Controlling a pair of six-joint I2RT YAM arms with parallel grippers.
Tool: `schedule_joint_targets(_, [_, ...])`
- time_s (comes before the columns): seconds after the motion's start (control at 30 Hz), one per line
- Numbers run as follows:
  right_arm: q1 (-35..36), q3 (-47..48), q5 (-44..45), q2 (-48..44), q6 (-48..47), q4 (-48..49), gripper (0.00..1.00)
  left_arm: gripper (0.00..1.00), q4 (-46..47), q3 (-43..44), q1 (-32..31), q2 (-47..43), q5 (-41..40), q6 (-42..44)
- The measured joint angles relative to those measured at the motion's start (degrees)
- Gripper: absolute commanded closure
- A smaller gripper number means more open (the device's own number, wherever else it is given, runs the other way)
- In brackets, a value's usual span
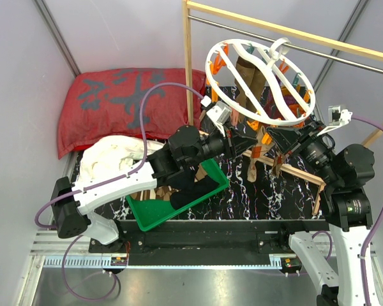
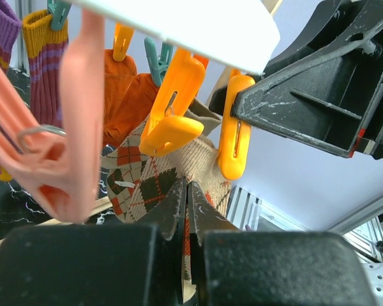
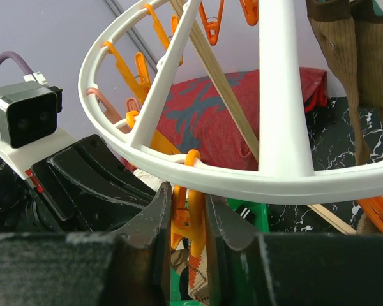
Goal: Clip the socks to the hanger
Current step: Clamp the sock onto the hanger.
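Left gripper [image 2: 186,192]: fingers pressed fully together, with a fold of the argyle sock [image 2: 147,172] pinched between their tips. The sock's brown, cream and orange diamonds spread up and to the left of the fingertips, and a strip of it shows in the slit between the two fingers. Directly above these fingers hangs a second orange clip [image 2: 172,115]; its lower end lies against the sock's upper edge, and whether it bites the fabric cannot be told. Left of the fingers are a pink clip [image 2: 70,146], an orange sock [image 2: 131,95] and a striped sock [image 2: 45,57], all hanging. Right gripper [image 3: 187,203]: fingers closed narrowly on an orange clip [image 3: 195,217], one pad on each flank of it. The clip hangs from the white ring of the hanger [image 3: 242,182], which arcs just above the fingertips. A patch of the argyle sock shows below the clip, low between the fingers. Beyond the right fingers lie a red cushion [image 3: 242,108] and, up and to the right, a hanging brown sock [image 3: 345,64]. In the top view the two grippers meet tip to tip under the near rim of the hanger, with a green tray [image 1: 154,217] below the left arm.
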Motion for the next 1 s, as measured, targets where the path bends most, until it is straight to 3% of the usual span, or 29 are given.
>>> schedule_joint_targets(1.0, [0.0,-1.1,-3.1,-1.4,-5.8,3.6,0.96,1.0,-4.7,3.5,0.0,0.5,3.8,0.2])
